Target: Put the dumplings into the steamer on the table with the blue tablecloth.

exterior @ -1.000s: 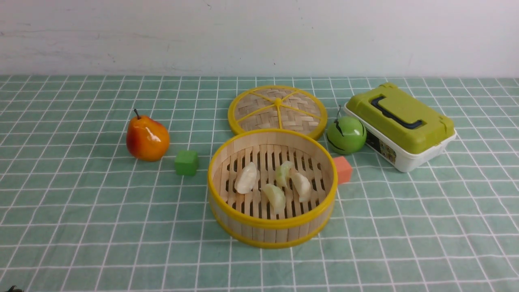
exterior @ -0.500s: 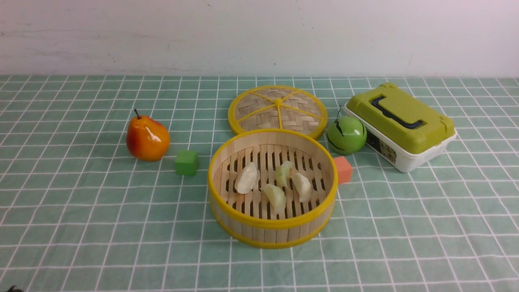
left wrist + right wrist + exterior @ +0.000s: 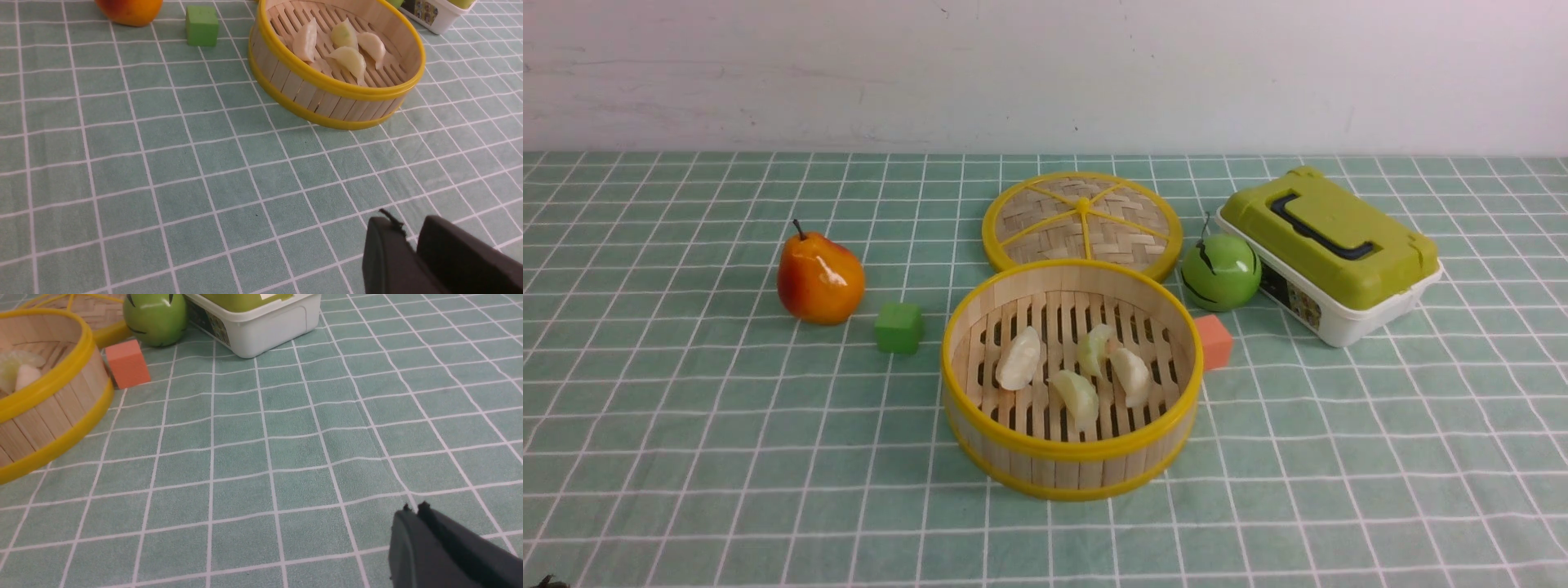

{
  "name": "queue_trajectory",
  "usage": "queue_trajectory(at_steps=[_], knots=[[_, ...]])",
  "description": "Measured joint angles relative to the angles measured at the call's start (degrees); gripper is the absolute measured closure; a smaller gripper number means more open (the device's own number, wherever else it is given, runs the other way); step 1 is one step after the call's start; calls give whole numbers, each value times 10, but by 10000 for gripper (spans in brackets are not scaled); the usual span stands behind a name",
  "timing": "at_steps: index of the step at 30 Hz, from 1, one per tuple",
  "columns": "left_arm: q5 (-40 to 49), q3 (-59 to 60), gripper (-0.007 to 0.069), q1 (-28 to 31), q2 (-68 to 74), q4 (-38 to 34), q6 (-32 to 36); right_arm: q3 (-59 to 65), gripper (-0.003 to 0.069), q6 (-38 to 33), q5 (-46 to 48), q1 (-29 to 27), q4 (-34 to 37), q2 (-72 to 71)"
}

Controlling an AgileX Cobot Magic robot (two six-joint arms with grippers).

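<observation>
Teal gridded cloth covers the surface point(image 3: 686, 457). Left to right: a pear point(image 3: 819, 278), a green cube point(image 3: 899, 327), then the bamboo steamer point(image 3: 1072, 457) with all four dumplings point(image 3: 1080, 396) lying on its slatted floor; the woven lid point(image 3: 1082, 220) lies behind it, then an orange block point(image 3: 1214, 341), green apple point(image 3: 1220, 272) and lidded box point(image 3: 1327, 253). Judged light, smooth, somewhat yielding; best pinched across the pleated ridge. Left claw point(image 3: 412, 245) appears partly open, empty; right claw point(image 3: 414, 516) pressed together, empty, both well clear. Placement judged complete.
</observation>
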Motion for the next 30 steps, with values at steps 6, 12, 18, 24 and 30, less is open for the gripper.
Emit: queue_trajectory(at_steps=[6, 12, 18, 24, 30], knots=[[0, 0, 503, 0, 0, 0, 0, 0, 652, 0, 0, 0, 0, 0], [1, 0, 496, 0, 0, 4, 0, 0, 641, 0, 0, 0, 0, 0], [-72, 40, 530, 17, -7, 6, -32, 0, 636, 0, 1, 0, 0, 0], [-293, 144, 638, 122, -40, 0, -40, 0, 629, 0, 1, 0, 0, 0], [-354, 255, 638, 252, -130, 36, -42, -1, 626, 0, 1, 0, 0, 0]])
